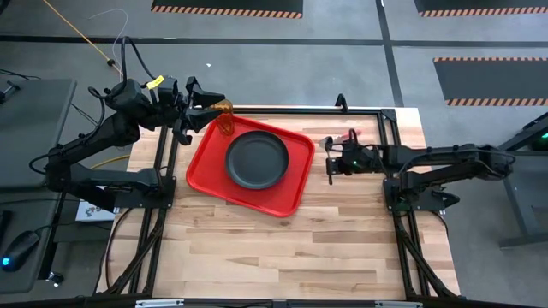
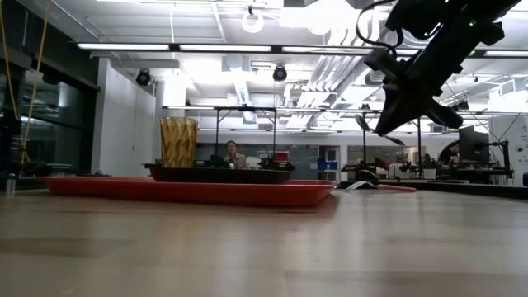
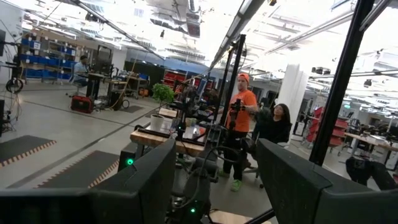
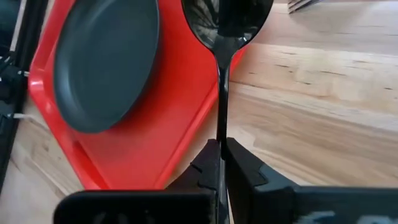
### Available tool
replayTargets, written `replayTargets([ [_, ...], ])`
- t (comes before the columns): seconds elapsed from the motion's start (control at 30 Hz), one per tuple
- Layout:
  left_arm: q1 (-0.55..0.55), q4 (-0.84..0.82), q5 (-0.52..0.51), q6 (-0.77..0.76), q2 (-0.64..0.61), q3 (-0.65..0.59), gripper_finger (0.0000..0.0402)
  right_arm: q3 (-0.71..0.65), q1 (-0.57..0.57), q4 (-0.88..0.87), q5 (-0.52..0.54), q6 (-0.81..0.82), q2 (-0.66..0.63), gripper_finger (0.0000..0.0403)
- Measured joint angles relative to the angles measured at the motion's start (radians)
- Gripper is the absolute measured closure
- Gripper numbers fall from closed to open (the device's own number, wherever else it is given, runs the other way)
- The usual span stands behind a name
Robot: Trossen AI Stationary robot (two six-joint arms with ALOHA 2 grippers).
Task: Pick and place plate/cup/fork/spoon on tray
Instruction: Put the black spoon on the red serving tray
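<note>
The red tray (image 1: 295,184) lies on the table left of centre, with the black plate (image 1: 257,160) resting flat on it. The amber cup (image 1: 225,125) stands upright on the tray's far left corner; it also shows in the low view (image 2: 178,142). My left gripper (image 1: 202,106) is open and empty, raised just left of the cup. My right gripper (image 1: 330,161) is right of the tray, shut on the black spoon (image 4: 225,25). The fork (image 1: 353,134) lies on the table just beyond my right gripper; its tines (image 4: 306,4) show in the right wrist view. My right gripper pinches the spoon's slim handle (image 4: 220,134) between its two fingers, toward the handle's free end. The fingers reach across the handle and slant down from the table's right side. The spoon is lifted clear, its bowl (image 4: 227,22) pointing toward the table's far edge.
A black frame (image 1: 377,113) runs around the table's far and side edges. Bare wood (image 1: 282,257) spreads between the tray and the near edge. People stand in the room beyond the table (image 3: 239,118).
</note>
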Motion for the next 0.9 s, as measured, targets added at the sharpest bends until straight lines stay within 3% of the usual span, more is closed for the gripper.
replayTargets([
  [0.9,0.0,0.003,0.005,0.002,-0.006,0.0,0.0188,0.001,0.031,0.129,0.064,0.147,0.0,0.0403],
])
